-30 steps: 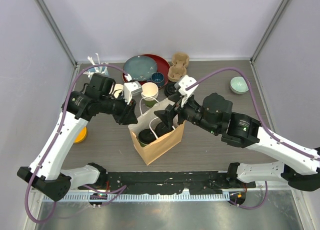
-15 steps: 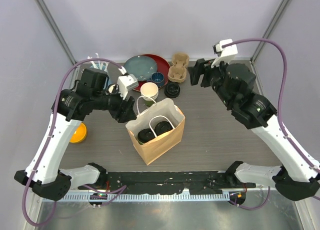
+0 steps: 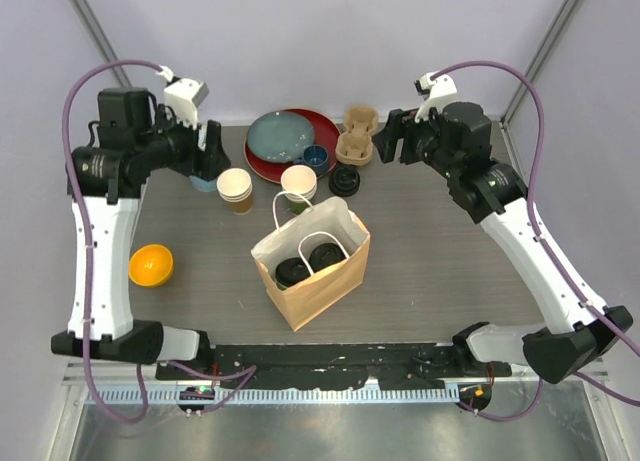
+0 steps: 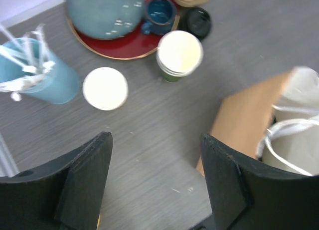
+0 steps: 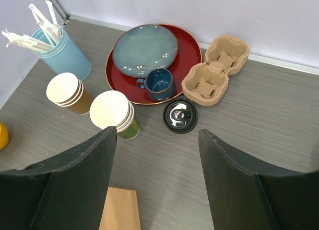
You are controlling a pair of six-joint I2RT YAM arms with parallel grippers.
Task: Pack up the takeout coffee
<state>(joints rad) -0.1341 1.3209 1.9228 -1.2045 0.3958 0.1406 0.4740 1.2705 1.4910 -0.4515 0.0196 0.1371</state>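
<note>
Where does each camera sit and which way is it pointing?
Top external: above and behind the arm bases, looking down on the table; left arm and right arm show, paper bag central.
Left wrist: high over the left rear, facing down; its open left gripper fills the bottom, stirrer cup and bag edge beyond.
Right wrist: high over the right rear, facing down at the back row; open right gripper below, red tray and cup carrier beyond.
Shared: both wrist views catch the green-sided cup stack and the tray.
</note>
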